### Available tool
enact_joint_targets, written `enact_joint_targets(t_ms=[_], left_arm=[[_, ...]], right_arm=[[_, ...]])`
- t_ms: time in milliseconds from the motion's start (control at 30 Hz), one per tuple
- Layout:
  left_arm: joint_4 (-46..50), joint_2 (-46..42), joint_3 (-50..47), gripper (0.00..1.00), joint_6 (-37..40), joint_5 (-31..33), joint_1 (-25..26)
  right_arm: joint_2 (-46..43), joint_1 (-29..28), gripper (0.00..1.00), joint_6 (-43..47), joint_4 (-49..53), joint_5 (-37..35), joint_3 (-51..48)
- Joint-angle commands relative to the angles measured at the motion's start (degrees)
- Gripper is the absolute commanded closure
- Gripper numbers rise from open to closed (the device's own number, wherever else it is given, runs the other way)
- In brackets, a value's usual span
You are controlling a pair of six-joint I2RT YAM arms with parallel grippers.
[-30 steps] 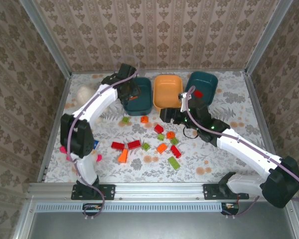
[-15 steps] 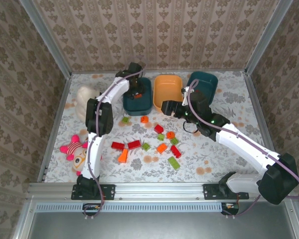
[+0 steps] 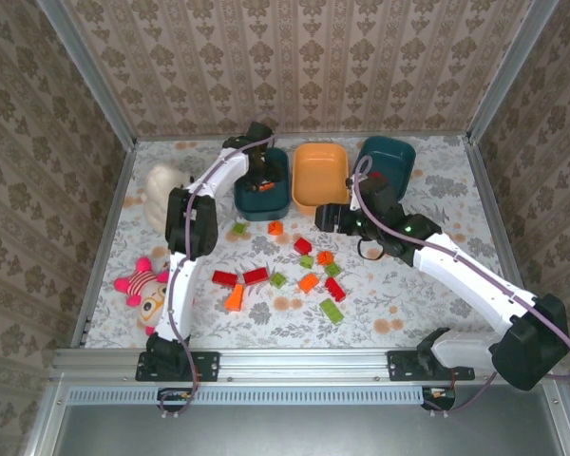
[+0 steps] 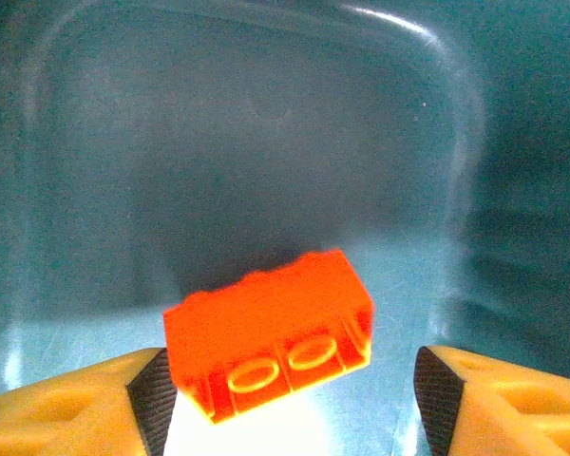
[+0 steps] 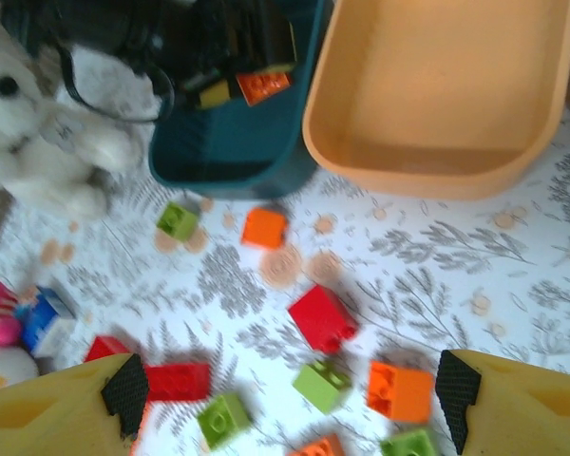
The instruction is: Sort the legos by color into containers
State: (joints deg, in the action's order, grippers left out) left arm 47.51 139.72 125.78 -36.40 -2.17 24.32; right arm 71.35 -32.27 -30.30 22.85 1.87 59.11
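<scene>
Left hand (image 4: pixel 287 397) stood wide open, gripping nothing; an orange lego (image 4: pixel 266 332) lay between its fingers, inside the left teal container (image 4: pixel 266 142). Right hand (image 5: pixel 290 397) gaped empty too, above loose legos (image 5: pixel 323 318) scattered on the counter (image 5: pixel 513 275), near the orange container (image 5: pixel 437 85).

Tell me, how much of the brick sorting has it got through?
Barely started. One red brick lies in the right teal bin. The left claw, open, has an orange brick between its fingers inside the left teal bin, whether resting or dropping I cannot tell. The orange bin holds nothing. About a dozen loose bricks wait on the table near the open, empty right claw.
</scene>
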Motion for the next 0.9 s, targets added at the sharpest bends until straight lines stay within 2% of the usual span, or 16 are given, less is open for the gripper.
enact_joint_targets(t_ms=[0,100,200,300,433,533,667,867], left_arm=[[0.7,-8.2,0.9,0.26,-0.9,0.6,-0.1],[-1.4,-15.5,-3.2,0.22,-0.5,0.9,0.5],[-4.4,-25.4,-12.2,0.18,1.0,0.1,1.2],[-10.6,-38.3,-28.0,0.14,2.3,-4.8,1.3],[-20.7,-57.2,-51.3,0.06,3.8,-14.9,1.5],[-21.2,-70.4,-64.0,0.05,5.2,-20.1,3.6],[-16.7,-84.5,-76.5,0.03,3.3,-20.6,4.2],[-16.6,-97.8,-84.6,0.03,-2.1,-19.2,4.2]], right_arm=[[-2.0,-2.4,0.19,6.8,14.8,-0.4,2.6],[-3.8,-5.1,0.21,6.4,23.7,-1.9,1.8],[-4.1,-8.3,0.24,3.9,30.6,-2.0,0.8],[-3.2,-14.2,0.24,1.8,33.2,-3.3,-0.7],[0.7,-19.2,0.24,-1.1,32.9,-3.2,-3.7],[4.3,-20.6,0.25,-2.6,31.1,-1.8,-5.3],[10.2,-22.8,0.27,-3.9,28.3,-1.1,-6.0],[15.9,-23.7,0.29,-3.6,25.0,-2.8,-6.8]])
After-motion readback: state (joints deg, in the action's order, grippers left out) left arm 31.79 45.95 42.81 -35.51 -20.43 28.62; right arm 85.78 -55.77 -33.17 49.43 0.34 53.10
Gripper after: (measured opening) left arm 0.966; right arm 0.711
